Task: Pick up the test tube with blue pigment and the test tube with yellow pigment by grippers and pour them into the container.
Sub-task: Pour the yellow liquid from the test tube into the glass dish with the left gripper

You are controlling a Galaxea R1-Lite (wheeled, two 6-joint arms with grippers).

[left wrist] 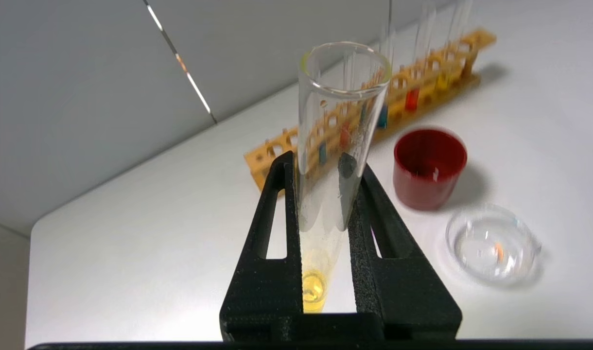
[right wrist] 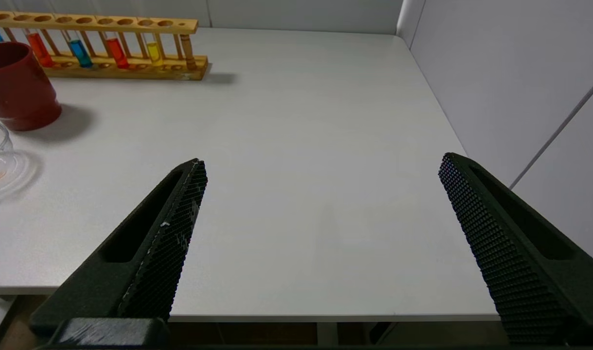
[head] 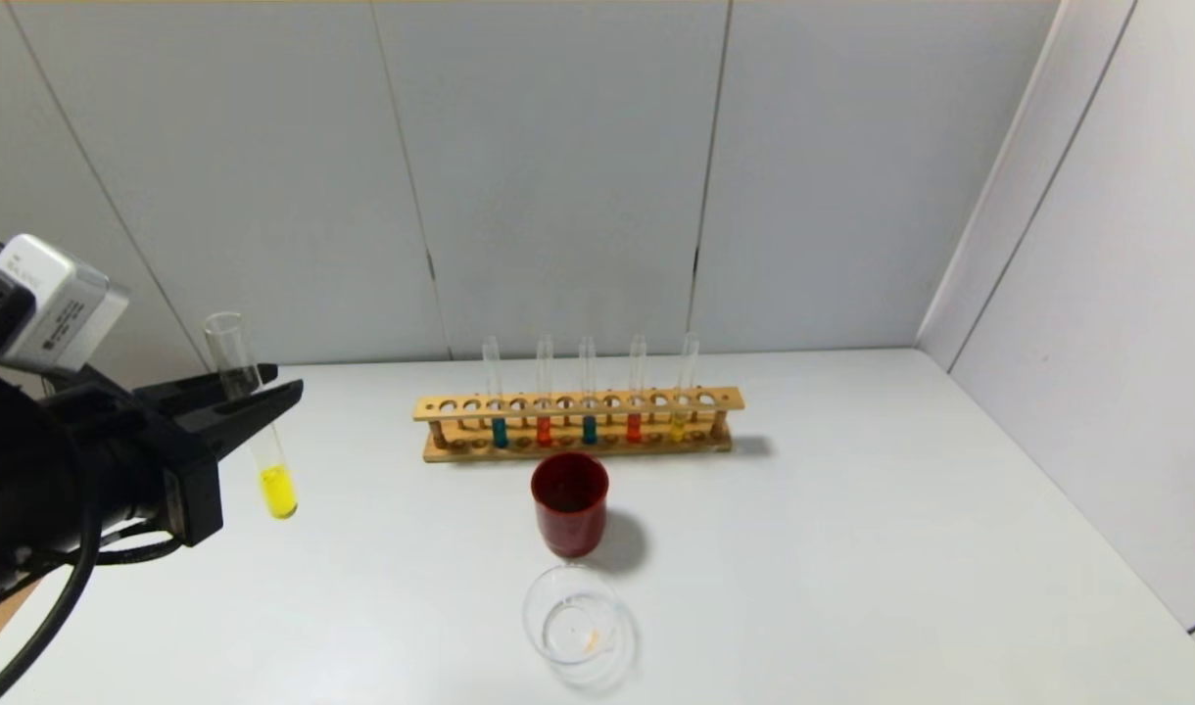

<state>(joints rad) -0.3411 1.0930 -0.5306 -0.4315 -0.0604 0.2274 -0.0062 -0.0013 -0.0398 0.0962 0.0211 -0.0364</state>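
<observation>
Yellow test tube (head: 255, 411) clamped in left gripper (head: 264, 392); right gripper (right wrist: 321, 194) jaws wide.

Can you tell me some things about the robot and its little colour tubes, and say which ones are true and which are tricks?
1. The left claw holds a slim clear glass tube with bright yellow liquid. True.
2. The low round clear glass dish is full of blue liquid. False: it holds only a small orange trace.
3. The dark red plastic cup stands between the light wooden tube rack and the dish. True.
4. The right claw grips a teal-blue tube. False: it is open and holds nothing.
5. Two glass tubes with teal-blue liquid stand in the rack. True.
</observation>
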